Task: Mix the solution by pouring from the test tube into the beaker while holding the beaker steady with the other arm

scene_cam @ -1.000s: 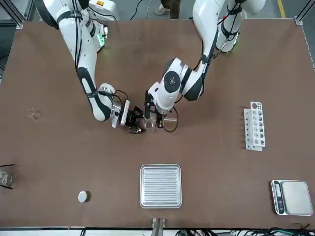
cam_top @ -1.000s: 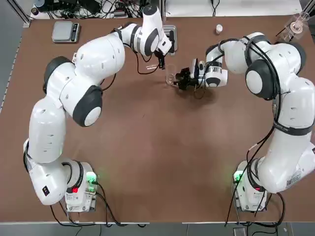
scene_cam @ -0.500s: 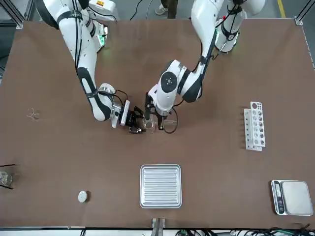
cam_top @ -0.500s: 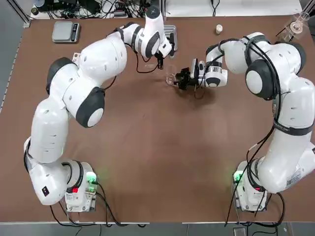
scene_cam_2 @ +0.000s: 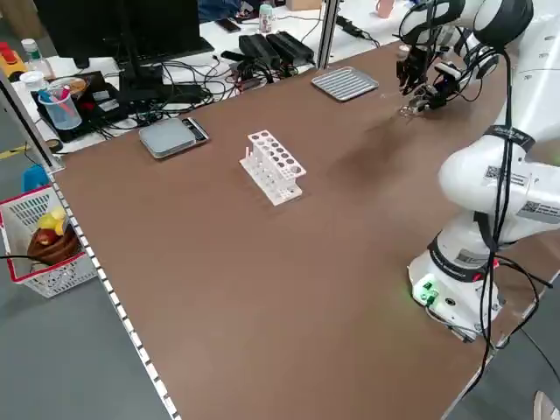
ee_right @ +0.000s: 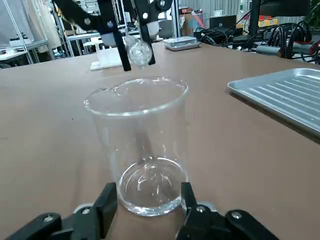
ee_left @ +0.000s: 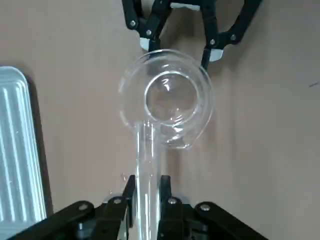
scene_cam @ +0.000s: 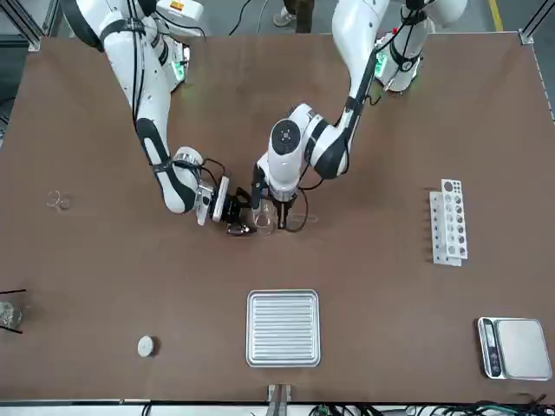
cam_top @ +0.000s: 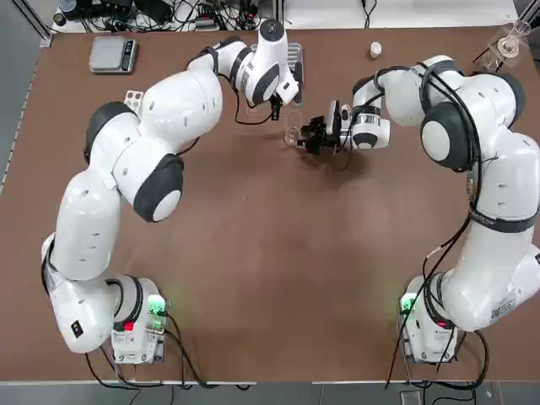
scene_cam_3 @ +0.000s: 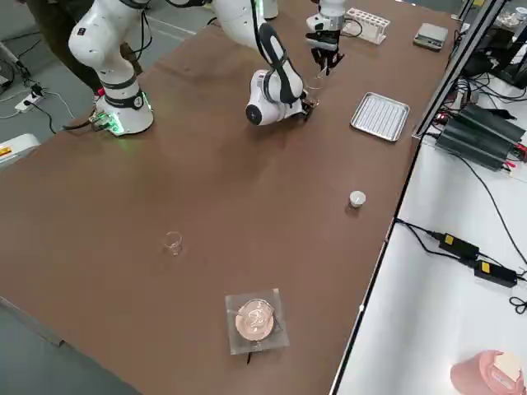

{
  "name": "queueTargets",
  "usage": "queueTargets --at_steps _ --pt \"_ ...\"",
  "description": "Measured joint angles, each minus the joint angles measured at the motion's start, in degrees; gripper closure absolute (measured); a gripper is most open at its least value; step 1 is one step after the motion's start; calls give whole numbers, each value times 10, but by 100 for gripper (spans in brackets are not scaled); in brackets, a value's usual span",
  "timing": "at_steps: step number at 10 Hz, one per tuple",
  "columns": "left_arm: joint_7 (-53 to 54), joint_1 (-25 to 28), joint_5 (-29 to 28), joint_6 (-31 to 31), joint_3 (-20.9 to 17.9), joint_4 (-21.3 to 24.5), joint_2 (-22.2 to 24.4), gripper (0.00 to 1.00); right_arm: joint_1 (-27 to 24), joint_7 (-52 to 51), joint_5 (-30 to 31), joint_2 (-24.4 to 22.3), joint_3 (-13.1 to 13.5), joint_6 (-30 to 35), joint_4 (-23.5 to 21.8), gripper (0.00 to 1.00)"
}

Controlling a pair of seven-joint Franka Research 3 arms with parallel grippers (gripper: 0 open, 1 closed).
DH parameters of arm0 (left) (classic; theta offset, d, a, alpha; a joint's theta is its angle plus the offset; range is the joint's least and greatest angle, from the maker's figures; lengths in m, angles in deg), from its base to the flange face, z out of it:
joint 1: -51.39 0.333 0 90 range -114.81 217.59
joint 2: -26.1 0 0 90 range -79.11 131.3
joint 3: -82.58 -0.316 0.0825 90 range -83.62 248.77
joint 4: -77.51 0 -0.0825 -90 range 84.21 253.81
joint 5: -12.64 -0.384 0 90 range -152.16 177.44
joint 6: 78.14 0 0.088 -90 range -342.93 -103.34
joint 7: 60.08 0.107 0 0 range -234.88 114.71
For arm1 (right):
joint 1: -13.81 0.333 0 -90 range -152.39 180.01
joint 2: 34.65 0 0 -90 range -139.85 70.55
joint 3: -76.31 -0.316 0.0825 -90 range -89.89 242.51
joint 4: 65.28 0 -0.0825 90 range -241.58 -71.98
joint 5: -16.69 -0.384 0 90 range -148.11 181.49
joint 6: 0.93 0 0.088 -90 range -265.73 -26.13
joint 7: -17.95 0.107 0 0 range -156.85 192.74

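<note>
Brown matte worktop (cam_top: pixel 270 253) fills the scene, with two white robot arms based at its near edge and meeting toward the far side. Near the middle stands the small clear glass beaker (ee_right: pixel 142 145), a thin-walled cylinder with a round rim and a pouring lip, upright on the surface. The right hand (ee_right: pixel 145 200) lies low and level, its two black fingers clamped against the beaker's base on either side. Just beyond, the left hand (ee_left: pixel 147 192) points downward, its fingers closed on a slim clear glass test tube (ee_left: pixel 146 165) whose mouth reaches the beaker's rim, above the opening. Whether any liquid is flowing cannot be told.

Both glass pieces look light, rigid, smooth and breakable, so they are likely to slip under a weak grip and crack under a hard one; the beaker is best held low on its wall, as it is, and the tube by its upper shaft.

Farther off, a ribbed silver metal tray (scene_cam: pixel 283 328) lies flat near the far edge, with a white perforated tube rack (scene_cam: pixel 449 221) and a grey digital scale (scene_cam: pixel 513 348) well apart to the robot's left.
</note>
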Motion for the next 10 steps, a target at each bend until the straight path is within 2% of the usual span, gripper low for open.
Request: queueTargets --at_steps 7,10 --pt "-43 -18 -87 3 0 -11 -3 78 0 0 0 -1 0 3 0 41" --pt "-45 -20 -126 22 0 -17 -3 78 0 0 -1 -1 0 6 0 41"
